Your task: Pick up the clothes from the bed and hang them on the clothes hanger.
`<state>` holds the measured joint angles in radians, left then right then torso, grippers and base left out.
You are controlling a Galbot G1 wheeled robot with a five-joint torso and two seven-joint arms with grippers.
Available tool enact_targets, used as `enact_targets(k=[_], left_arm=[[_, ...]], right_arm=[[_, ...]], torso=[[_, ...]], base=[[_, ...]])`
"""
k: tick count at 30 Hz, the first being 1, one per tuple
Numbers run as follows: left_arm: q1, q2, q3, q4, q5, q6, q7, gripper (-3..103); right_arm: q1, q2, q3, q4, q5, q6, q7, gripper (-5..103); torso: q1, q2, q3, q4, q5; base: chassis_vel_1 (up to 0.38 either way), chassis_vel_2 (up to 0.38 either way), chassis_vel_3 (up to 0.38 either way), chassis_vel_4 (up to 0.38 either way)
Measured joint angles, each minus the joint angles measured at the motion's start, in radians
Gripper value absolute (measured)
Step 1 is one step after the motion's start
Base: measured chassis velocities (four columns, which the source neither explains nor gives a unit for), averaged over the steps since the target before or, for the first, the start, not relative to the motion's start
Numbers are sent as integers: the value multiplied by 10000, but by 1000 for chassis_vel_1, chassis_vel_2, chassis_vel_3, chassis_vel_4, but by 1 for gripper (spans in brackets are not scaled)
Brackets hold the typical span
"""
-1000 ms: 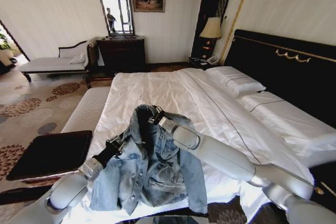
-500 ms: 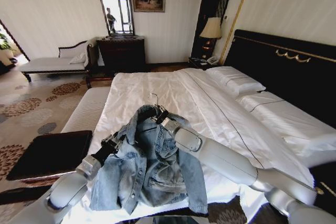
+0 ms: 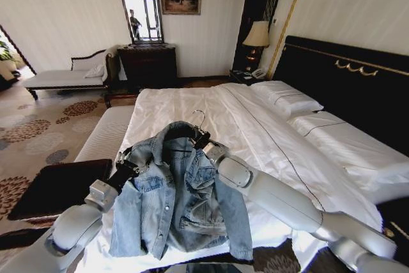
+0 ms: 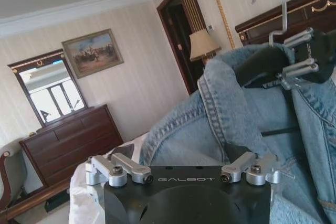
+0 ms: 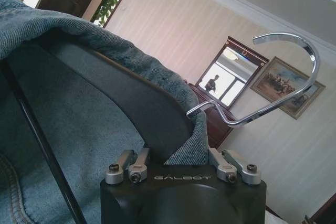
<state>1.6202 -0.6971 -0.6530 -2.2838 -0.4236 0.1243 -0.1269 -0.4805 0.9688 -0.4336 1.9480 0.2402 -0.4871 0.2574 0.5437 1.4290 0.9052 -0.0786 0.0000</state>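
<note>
The right pincer [image 3: 203, 140] pinched the slim black triangular clothes hanger [image 5: 152, 116] just under its silver hook. The left pincer [image 3: 126, 165] was letting go of the light-blue faded denim jacket [image 3: 182, 202] at its shoulder, above the wide white-duvet bed [image 3: 255, 139]. The hanging step looked nearly done; seating that shoulder seemed next. Open duvet lay beyond, the bed's near edge close below.

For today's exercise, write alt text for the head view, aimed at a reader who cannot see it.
A light-blue denim jacket is held up on a black hanger above a white bed, the right gripper clamped at the hanger's neck and the left gripper opening at the jacket's shoulder. Behind stand a dark dresser, mirror and lamp.
</note>
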Motion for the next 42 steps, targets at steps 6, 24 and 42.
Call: enact_targets(k=[6, 24, 42], left_arm=[[48, 23, -698, -400, -255, 27, -149, 100], [-809, 416, 602, 397, -283, 79, -142, 100], [-1164, 597, 965, 174, -625, 146, -139, 95]], right_arm=[[-17, 107, -1, 32, -32, 0, 40, 34], [101, 146, -414, 680, 177, -220, 47, 33], [5, 415, -808, 390, 174, -383, -46, 33]], torso=[[0, 0, 0, 2, 1], [0, 1, 0, 0, 0], [0, 0, 0, 0, 1]], base=[[0, 0, 0, 0], [0, 0, 0, 0], [0, 0, 0, 0]])
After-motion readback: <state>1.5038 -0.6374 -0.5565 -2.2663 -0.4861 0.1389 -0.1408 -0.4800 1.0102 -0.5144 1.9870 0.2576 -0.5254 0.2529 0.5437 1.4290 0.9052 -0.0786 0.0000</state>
